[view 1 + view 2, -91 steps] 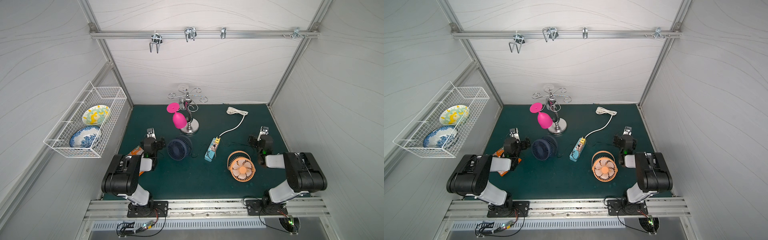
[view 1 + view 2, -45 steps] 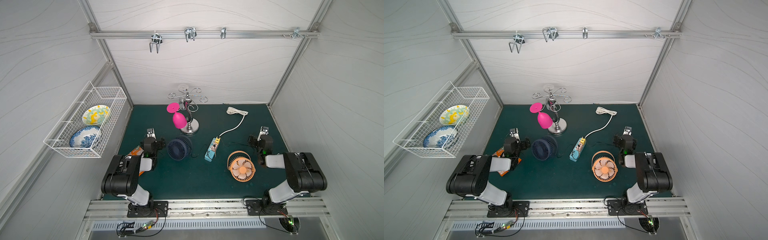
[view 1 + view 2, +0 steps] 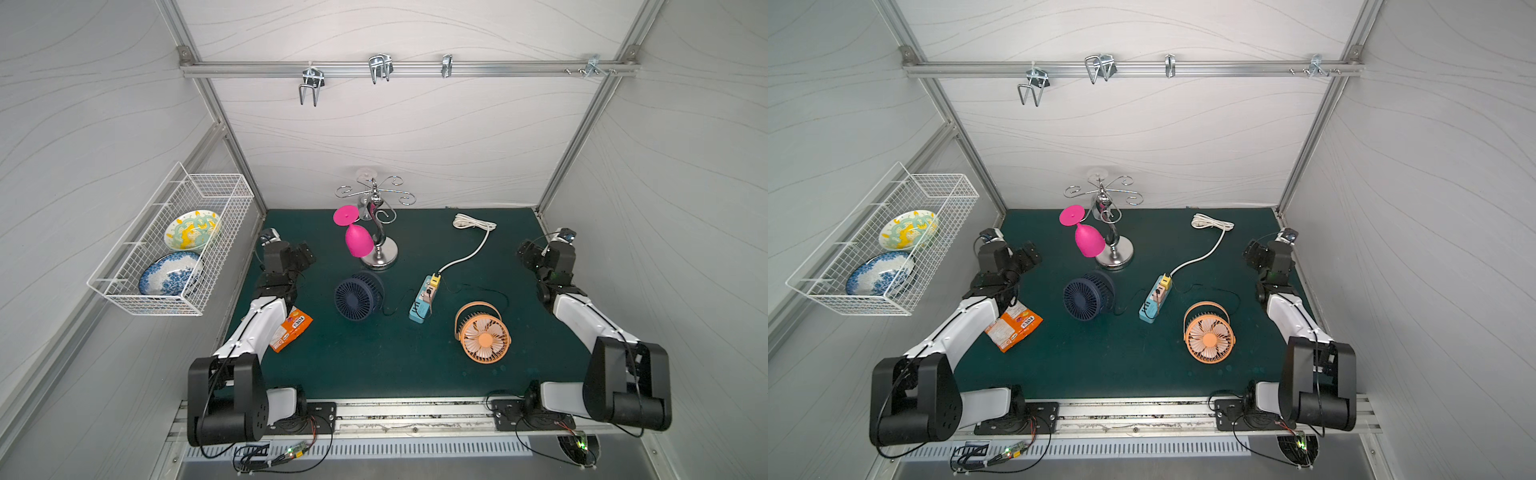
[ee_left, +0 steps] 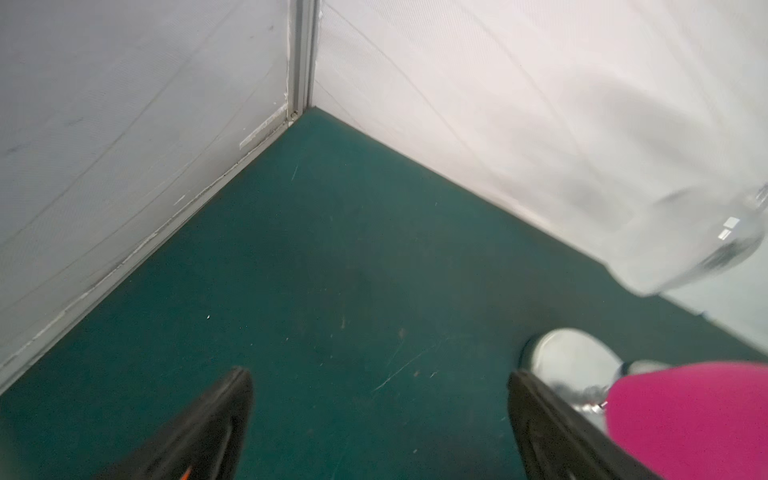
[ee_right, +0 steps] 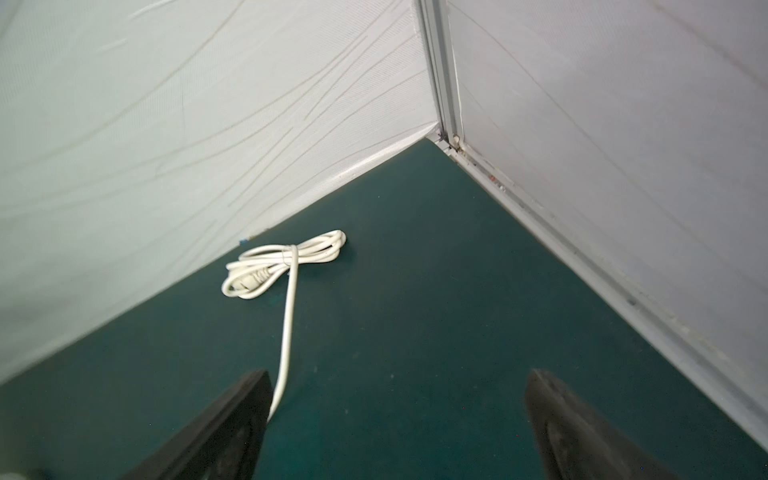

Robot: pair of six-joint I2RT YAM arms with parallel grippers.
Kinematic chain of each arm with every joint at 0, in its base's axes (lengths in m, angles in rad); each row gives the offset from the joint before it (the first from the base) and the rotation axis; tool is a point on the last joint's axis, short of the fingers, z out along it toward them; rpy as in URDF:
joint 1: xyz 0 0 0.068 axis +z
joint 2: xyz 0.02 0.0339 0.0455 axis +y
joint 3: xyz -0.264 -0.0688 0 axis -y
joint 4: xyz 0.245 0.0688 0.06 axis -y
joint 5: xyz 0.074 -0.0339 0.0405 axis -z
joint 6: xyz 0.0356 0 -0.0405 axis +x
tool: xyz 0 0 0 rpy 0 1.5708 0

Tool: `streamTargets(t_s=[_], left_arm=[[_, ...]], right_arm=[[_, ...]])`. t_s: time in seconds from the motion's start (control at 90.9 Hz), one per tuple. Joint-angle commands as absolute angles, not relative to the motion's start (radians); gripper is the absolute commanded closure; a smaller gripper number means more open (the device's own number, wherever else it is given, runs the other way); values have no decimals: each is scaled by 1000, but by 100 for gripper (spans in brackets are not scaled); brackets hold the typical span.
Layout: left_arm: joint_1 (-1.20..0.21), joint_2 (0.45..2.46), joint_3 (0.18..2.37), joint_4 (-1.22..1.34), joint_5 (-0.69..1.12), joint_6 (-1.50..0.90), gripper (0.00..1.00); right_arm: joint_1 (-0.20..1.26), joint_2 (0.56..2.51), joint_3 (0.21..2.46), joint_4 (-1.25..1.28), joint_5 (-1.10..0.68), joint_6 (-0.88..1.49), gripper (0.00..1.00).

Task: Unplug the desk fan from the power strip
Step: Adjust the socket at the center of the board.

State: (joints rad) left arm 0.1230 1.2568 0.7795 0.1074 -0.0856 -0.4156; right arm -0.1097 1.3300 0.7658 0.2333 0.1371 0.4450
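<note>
Both arms are resting at the sides, the left gripper (image 4: 380,376) and right gripper (image 5: 399,376) gaping wide, holding nothing. The desk fan (image 3: 358,296) is standing mid-table, its thin cable trailing to the power strip (image 3: 423,300) just beside it. The pink plug (image 3: 428,294) is looking small, stiff and snug; I'd be pinching its sides while bracing the light strip, which is likely to slide

Matt cloth-like mat (image 3: 374,365), mirror-glossy metal stand (image 3: 379,259)
Beside the stand, smooth matt plastic is seen on the desk fan (image 3: 355,297)
</note>
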Motion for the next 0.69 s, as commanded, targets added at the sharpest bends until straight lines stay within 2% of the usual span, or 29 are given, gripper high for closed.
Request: streamTargets(t_s=[0.0,0.077,0.143,0.198,0.253,0.341,0.462,0.55,0.605,0.682], left_arm=[[160,1213,828,-20,160,-643,0],[161,1181,815,33,269,-689,0],[158,1154,813,43,322,-708,0],[149,1134,827,21,350,-706,1],[132,1119,848,-30,367,-680,2],[95,1085,878,-99,381,-634,3],[28,1036,875,-143,379,-620,3],[-31,998,870,-179,374,-604,1],[-73,973,868,-196,370,-591,1],[-136,945,862,-214,372,-588,4]], right_arm=[[-197,1348,896,23,-168,752,1],[-273,1386,941,-25,-391,972,1],[-309,1440,913,215,-628,1143,1],[-302,1455,947,271,-693,1167,1],[-269,1408,1026,69,-658,994,1],[-168,1331,1171,-237,-467,753,1],[-46,1284,1281,-423,-286,597,1],[56,1220,1300,-482,-69,494,1],[49,1169,1261,-437,-100,558,1],[-44,1127,1180,-373,-299,773,1]])
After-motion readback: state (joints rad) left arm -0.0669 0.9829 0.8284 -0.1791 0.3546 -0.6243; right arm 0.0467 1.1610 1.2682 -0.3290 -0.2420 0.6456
